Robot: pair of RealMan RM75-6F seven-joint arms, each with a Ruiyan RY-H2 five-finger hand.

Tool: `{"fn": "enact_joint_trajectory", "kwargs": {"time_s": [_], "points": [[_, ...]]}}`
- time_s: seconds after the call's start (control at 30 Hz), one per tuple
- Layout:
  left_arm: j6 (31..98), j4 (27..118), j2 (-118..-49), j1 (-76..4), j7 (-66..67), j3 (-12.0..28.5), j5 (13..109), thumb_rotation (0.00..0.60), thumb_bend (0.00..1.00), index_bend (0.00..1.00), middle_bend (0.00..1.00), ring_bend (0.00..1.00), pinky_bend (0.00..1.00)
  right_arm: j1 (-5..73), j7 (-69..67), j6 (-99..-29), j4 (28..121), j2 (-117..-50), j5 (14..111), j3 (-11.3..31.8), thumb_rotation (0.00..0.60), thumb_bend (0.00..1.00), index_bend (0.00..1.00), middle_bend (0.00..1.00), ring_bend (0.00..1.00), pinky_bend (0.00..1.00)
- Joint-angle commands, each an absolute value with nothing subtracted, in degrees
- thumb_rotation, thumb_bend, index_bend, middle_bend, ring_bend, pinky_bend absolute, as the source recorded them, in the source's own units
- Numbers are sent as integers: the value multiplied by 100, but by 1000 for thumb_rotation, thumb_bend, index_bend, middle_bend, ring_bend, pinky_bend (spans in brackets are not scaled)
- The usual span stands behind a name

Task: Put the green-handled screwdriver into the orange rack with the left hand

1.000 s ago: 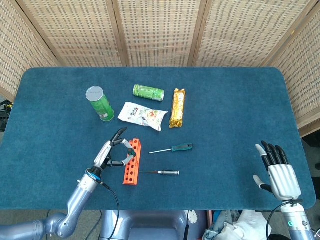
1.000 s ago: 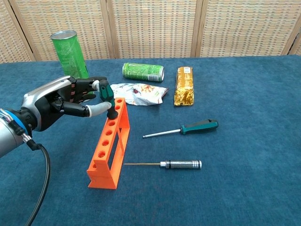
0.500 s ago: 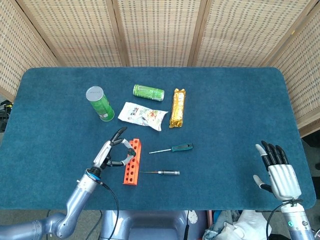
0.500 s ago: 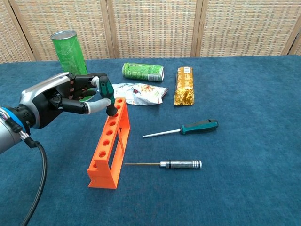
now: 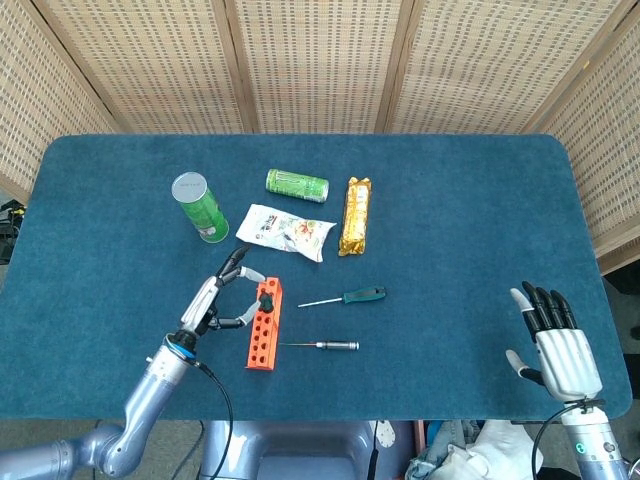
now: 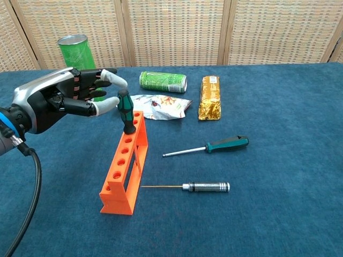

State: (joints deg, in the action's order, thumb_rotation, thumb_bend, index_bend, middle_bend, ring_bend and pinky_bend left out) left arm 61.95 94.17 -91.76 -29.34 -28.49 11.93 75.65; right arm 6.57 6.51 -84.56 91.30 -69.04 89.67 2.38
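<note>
The orange rack (image 6: 124,171) lies lengthwise on the blue table, also seen in the head view (image 5: 261,330). A green-and-black-handled screwdriver (image 6: 125,110) stands upright in the rack's third hole from the far end. My left hand (image 6: 56,101) hovers just left of that handle with its fingers spread and nothing in them; the thumb tip is close beside the handle. In the head view the left hand (image 5: 214,299) sits left of the rack. My right hand (image 5: 555,342) rests open near the front right table edge.
A teal-handled screwdriver (image 6: 225,143) and a metal-handled one (image 6: 206,187) lie right of the rack. Behind stand a green tube can (image 6: 79,60), a lying green drink can (image 6: 163,81), a snack packet (image 6: 161,106) and a gold bar (image 6: 210,97).
My left hand has let go of the screwdriver handle, spread its fingers and risen a little. The screwdriver stays upright in the rack. The right hand has not moved.
</note>
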Motion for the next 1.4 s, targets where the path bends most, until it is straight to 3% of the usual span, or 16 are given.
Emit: {"fn": "enact_joint_trajectory", "kwargs": {"time_s": [0.03,0.73,0.97,1.23,1.4], "points": [[6292,9614,-9069,-2904,-2972,1256,7630,600,382,359,19,0,0,658,640,-8454,9123,-6904,8962,241,600,239,0,0,0,0],[6976,11094,-7758,-2564,-2527,1373,8102,600,381,349,18,0,0,657,653,-8450,9133,-6896,8954,243,600,244,0,0,0,0],[7781,10859,-7267,-1979,-855,794,8696,600,381,337,19,0,0,648,686,-8466,9145,-6894,8954,243,600,244,0,0,0,0],[9004,10020,-7348,-1009,1395,235,8888,600,376,302,19,0,0,670,925,-8405,9169,-6963,9003,194,600,244,0,0,0,0],[9142,9807,-7420,-818,1619,144,8863,600,372,289,15,0,0,677,1046,-8372,9191,-7001,8985,187,600,244,0,0,0,0]]}}
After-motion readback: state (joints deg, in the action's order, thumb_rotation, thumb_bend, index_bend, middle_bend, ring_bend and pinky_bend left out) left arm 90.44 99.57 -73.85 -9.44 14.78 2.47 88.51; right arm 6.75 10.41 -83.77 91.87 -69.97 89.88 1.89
